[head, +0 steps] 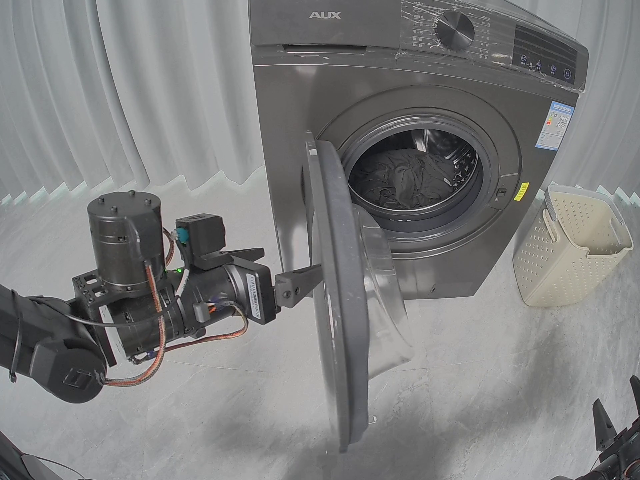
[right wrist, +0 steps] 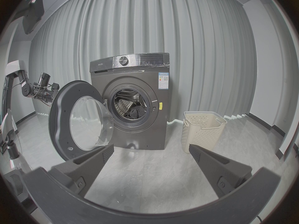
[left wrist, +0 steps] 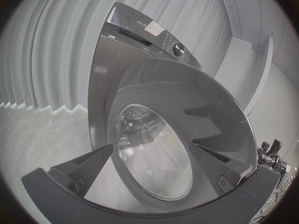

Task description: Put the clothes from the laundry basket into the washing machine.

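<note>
While the left hand [head: 303, 281] sits left of the washing machine [head: 313, 81], its fingers are spread wide and hold nothing. One fingertip meets the outer face of the door [head: 337, 288] at about mid-height. The door stands swung out from the machine's front, roughly square to it, hinged on the left of the opening. Inside the machine, dark clothes [head: 400, 178] lie heaped low in the drum, behind the opening's rim. No cloth hangs over the rim that I can see. The laundry basket [head: 567, 255] stands on the floor just right of the machine, and the part of its inside that shows looks bare. The right hand [right wrist: 150, 148] is held low, well out in front of the machine and to its right, fingers wide apart and empty.

Judgement: loading looks finished, so the step in hand is closing the door.

To do it well:
- Keep the pushing contact on the outer face and away from the hinge, for leverage.
- Follow the door's arc rather than a straight line, so the tip does not skid off the curved face.
- Check that no cloth strays across the seal.
- Finish with a firm press near the latch side until it catches.
</note>
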Available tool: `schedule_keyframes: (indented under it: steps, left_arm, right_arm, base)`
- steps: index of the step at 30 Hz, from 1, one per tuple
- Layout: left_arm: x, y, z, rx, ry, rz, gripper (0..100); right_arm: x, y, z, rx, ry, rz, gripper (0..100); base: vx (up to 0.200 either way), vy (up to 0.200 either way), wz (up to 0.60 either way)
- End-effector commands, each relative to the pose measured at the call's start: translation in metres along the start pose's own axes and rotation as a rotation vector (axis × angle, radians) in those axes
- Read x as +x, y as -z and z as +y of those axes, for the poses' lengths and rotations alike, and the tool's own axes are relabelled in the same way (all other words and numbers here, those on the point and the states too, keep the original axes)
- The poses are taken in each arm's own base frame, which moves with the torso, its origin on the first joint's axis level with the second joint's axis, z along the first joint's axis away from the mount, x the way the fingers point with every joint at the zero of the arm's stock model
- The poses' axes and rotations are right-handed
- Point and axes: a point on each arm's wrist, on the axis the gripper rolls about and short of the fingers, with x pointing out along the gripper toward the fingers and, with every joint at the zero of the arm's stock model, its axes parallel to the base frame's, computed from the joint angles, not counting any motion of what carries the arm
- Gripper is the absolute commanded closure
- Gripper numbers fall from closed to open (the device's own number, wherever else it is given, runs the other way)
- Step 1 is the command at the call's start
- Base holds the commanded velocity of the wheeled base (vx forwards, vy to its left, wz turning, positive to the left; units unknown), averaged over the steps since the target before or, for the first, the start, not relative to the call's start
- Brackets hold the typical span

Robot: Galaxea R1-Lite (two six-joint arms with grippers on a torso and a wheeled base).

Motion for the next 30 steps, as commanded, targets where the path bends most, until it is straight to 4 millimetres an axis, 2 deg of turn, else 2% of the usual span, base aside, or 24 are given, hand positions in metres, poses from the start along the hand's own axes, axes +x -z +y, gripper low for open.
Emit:
schedule_keyframes:
  steps: [1,11,14,18,21,30]
  left_arm:
    - [0.013,0.003,-0.006,0.002,0.018,0.02,0]
    - [0.043,0.007,-0.014,0.003,0.044,0.028,0]
    - [0.062,0.001,-0.015,-0.022,0.044,-0.004,0]
    - [0.074,0.003,-0.014,-0.025,0.024,-0.012,0]
    - [0.094,0.005,-0.008,-0.026,0.012,-0.045,0]
    - [0.132,-0.013,-0.009,-0.027,-0.001,-0.151,0]
  right_arm:
    - [0.0,0.005,0.0,0.0,0.0,0.001,0]
    - [0.0,0.005,0.0,0.0,0.0,0.001,0]
    - [0.0,0.005,0.0,0.0,0.0,0.001,0]
    - [0.0,0.005,0.0,0.0,0.0,0.001,0]
    - [0.0,0.005,0.0,0.0,0.0,0.001,0]
    - [0.0,0.005,0.0,0.0,0.0,0.001,0]
  base:
    - [0.0,0.0,0.0]
    - [0.0,0.0,0.0]
    - [0.0,0.0,0.0]
    - [0.0,0.0,0.0]
    - [0.0,0.0,0.0]
    - [0.0,0.0,0.0]
